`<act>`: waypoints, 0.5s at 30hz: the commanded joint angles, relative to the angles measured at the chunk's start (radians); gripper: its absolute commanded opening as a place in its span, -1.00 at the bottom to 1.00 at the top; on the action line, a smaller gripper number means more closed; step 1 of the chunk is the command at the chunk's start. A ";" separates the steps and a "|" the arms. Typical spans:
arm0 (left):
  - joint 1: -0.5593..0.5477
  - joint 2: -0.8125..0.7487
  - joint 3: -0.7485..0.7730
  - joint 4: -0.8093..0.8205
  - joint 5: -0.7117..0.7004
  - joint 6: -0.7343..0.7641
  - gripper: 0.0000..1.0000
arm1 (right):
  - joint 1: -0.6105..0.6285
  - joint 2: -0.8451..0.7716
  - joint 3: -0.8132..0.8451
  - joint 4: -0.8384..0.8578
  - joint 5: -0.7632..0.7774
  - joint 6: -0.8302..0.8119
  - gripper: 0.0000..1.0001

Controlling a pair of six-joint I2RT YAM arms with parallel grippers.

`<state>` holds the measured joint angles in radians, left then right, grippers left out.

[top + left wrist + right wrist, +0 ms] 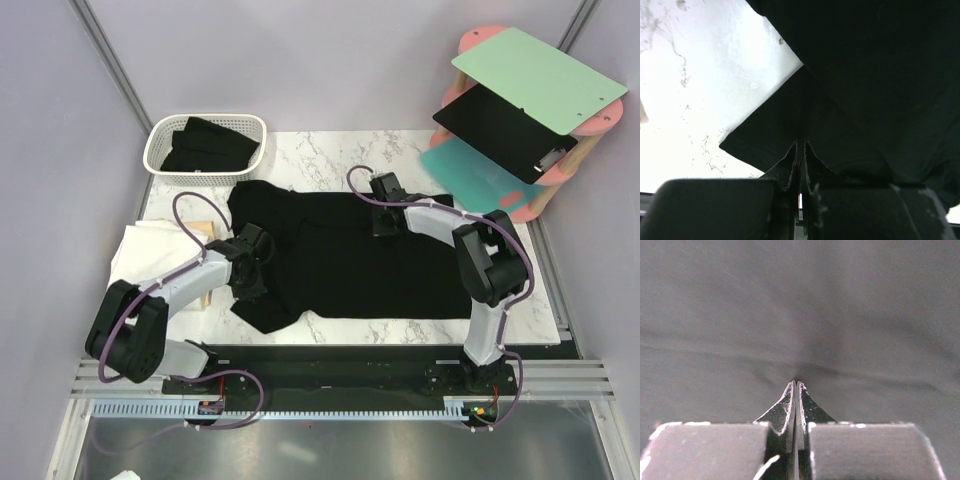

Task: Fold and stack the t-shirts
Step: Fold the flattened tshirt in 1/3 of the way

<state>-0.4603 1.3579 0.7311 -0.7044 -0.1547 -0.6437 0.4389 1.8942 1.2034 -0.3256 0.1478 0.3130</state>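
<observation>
Folding the plain black cloth t-shirt (340, 270), spread flat mid white marble-patterned table (330, 150). Holding nothing, shut just over its sleeve, seemingly, with left gripper (801, 145); over its body with right gripper (796, 384). Next, probably: moving both empty grippers on over the cloth, without lifting it.

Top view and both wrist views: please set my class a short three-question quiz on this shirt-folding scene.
1. True or false: the basket holds black cloth.
2. What does the right tool pinch? A the spread black shirt; B the basket; C nothing.
3. Fill in: the left tool has its jaws ___ (open or shut).
Key: 1 true; 2 C; 3 shut.
</observation>
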 commanded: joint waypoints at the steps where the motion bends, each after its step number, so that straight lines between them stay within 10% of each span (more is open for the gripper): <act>1: -0.012 0.041 -0.001 0.000 -0.025 -0.057 -0.96 | 0.037 0.063 0.148 0.063 -0.036 0.012 -1.00; 15: -0.041 0.153 0.024 -0.098 -0.101 -0.143 -0.96 | 0.047 0.189 0.330 0.092 -0.111 0.009 -1.00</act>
<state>-0.4862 1.4620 0.7662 -0.7448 -0.1814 -0.7071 0.4843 2.0113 1.4590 -0.2802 0.0753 0.3183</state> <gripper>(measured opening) 0.025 0.007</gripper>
